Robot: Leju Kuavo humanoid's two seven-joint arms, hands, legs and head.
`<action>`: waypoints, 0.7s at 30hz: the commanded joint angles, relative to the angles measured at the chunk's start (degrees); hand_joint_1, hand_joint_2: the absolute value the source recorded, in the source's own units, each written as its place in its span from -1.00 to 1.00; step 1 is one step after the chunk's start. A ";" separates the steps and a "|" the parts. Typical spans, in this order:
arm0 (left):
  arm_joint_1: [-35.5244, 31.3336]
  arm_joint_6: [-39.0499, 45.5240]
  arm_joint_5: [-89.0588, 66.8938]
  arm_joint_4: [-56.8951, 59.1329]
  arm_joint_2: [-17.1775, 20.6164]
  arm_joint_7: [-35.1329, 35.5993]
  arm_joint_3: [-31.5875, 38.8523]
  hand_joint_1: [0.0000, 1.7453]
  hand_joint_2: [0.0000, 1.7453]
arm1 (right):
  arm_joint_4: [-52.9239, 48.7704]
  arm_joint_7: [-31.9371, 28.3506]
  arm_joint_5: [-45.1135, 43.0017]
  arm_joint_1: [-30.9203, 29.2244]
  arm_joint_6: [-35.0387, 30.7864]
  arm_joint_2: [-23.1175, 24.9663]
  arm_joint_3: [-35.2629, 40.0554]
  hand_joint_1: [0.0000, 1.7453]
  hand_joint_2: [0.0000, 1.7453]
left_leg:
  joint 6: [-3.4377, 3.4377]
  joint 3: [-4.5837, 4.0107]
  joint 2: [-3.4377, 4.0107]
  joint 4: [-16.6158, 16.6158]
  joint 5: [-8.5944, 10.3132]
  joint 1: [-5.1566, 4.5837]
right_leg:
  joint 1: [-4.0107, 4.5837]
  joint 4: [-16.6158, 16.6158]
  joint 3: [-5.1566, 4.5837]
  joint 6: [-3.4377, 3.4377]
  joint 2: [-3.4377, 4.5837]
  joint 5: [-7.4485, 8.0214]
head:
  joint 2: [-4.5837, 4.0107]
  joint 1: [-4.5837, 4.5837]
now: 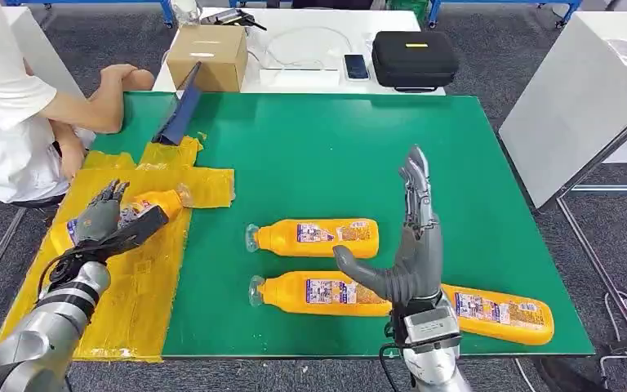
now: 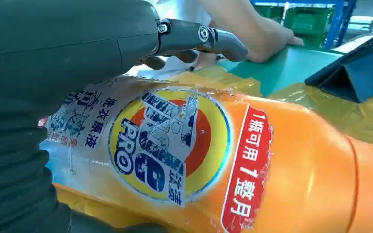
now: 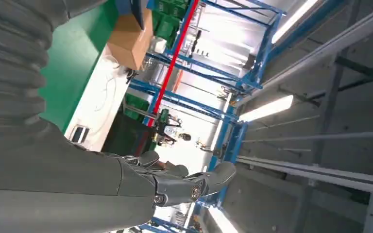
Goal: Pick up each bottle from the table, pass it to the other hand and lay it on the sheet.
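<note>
An orange bottle (image 1: 157,202) with a clear cap lies on the yellow sheet (image 1: 131,302) at the table's left. My left hand (image 1: 108,216) sits over its label end, fingers spread straight on the far side and thumb on the near side. In the left wrist view the thumb (image 2: 199,39) stands a little clear of the bottle (image 2: 252,165). My right hand (image 1: 412,249) is raised upright over the table's front, fingers straight, nothing in it; the right wrist view shows this hand (image 3: 126,179) against the ceiling. Three more orange bottles lie on the green mat: one (image 1: 314,237), one (image 1: 318,292) and one (image 1: 498,312).
A person in white (image 1: 8,106) sits at the left with a forearm (image 1: 118,82) on the mat's corner. A dark blue folded stand (image 1: 178,110) lies beside the sheet's far end. A cardboard box (image 1: 206,55) and a black case (image 1: 415,59) are on the white table behind.
</note>
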 commanded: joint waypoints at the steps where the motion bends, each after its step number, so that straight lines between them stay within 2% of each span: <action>1: 2.42 -0.16 3.57 0.53 -2.24 -2.04 0.60 -1.00 1.00 | 6.25 0.72 0.46 -2.83 0.76 -1.00 -1.43 -1.00 1.00 | -0.17 0.28 -0.05 -0.06 -0.08 0.04 | -0.01 -0.08 0.25 -0.08 0.14 -0.02 | 0.00 0.00; 6: 3.20 0.85 8.71 -2.54 -2.84 -6.26 0.23 -1.00 1.00 | 6.37 0.79 1.12 -2.79 0.51 -1.18 -1.25 -1.00 1.00 | -0.06 0.15 -0.06 -0.04 -0.02 0.02 | -0.02 -0.06 0.16 -0.04 0.06 -0.01 | 0.02 0.02; 10: 6.08 1.36 14.72 -9.71 -3.81 -10.70 -0.36 -1.00 1.00 | 6.43 0.99 1.72 -2.52 0.30 -1.33 -1.33 -1.00 1.00 | -0.10 0.16 -0.11 -0.02 -0.05 0.05 | -0.01 -0.05 0.18 -0.06 0.06 -0.04 | 0.00 0.02; 12: 7.46 4.12 15.23 -13.60 -4.02 -9.48 -1.52 -1.00 1.00 | 6.42 1.09 2.11 -2.36 0.10 -1.33 -1.33 -1.00 1.00 | -0.13 0.16 -0.09 0.01 -0.09 0.07 | 0.01 -0.05 0.18 -0.08 0.11 -0.05 | 0.00 0.02; 21: 9.31 5.21 19.70 -18.99 -4.83 -10.79 -2.32 -1.00 1.00 | 6.58 1.78 3.16 -2.69 -0.09 -1.60 -0.97 -1.00 1.00 | -0.13 -0.15 -0.05 0.05 -0.09 0.09 | 0.05 -0.01 0.05 -0.08 0.04 -0.04 | 0.00 0.02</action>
